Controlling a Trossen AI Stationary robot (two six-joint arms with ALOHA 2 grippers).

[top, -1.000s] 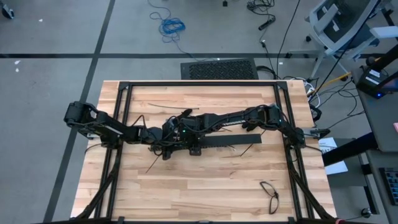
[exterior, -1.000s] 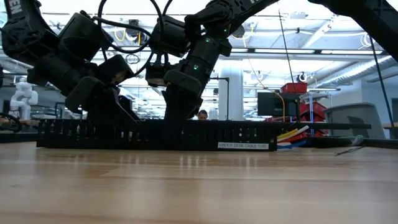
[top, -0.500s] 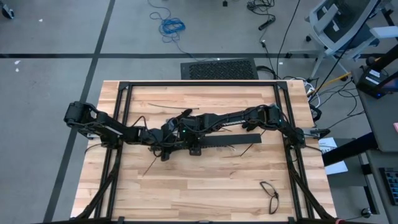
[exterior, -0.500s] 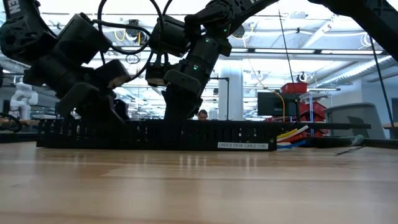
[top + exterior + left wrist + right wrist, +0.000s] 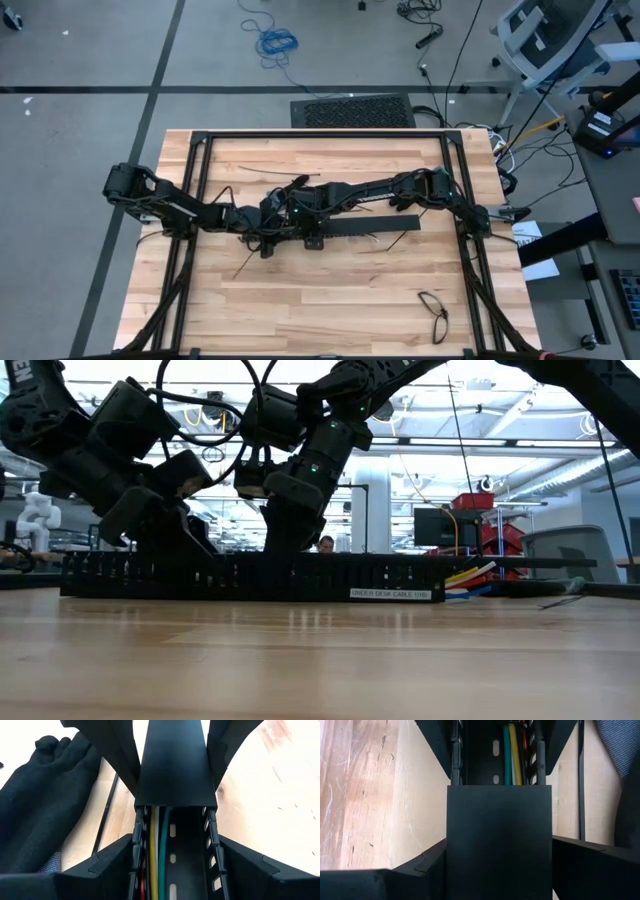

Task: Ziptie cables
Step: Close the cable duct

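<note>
Wrist views, both arms: your cables (image 5: 155, 850), yellow, green, white and red, lie inside the slotted black cable tray (image 5: 187, 855), partly under its flat cover (image 5: 498, 840). Left gripper (image 5: 175, 870) straddles the tray, fingers clasping its walls. Right gripper (image 5: 498, 870) straddles the covered stretch likewise.

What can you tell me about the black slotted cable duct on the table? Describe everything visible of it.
The cable duct is a long, matte black, plastic-looking channel lying flat on the wooden table near its middle. Its side walls are slotted into fingers, and oval holes dot its floor. A small white label sits on one side. A flat black cover caps part of it. Yellow, green, white and red cables run lengthwise inside. The left gripper and the right gripper each straddle it.
</note>
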